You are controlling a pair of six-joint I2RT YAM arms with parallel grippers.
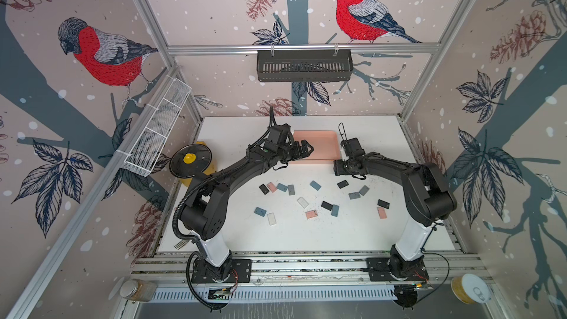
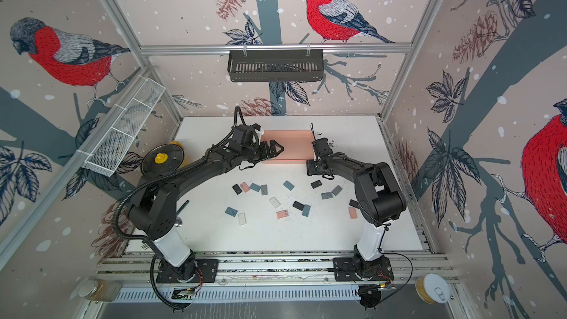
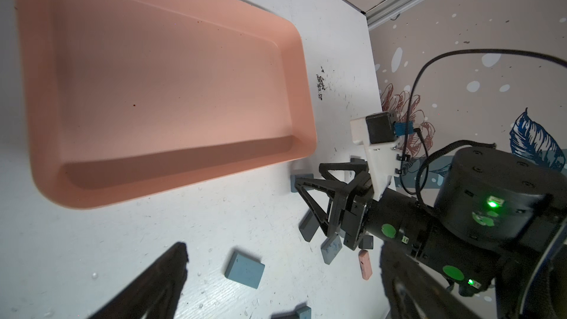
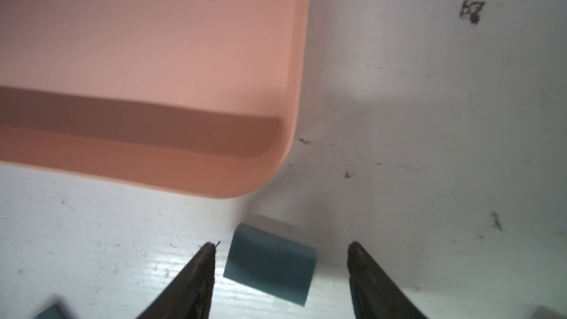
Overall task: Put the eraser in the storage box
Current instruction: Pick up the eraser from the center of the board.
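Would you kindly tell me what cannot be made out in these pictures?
- Storage box: left end hidden by the left gripper, both top views.
- Blue eraser: under the right gripper, unseen in both top views.
- Yellow item: mostly covered by the lid, both top views.

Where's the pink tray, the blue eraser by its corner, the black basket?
pink tray (image 4: 153, 41): right wrist view, floor.
blue eraser (image 4: 270, 268): right wrist view, top face.
black basket (image 1: 303, 67): a top view, slotted wall.
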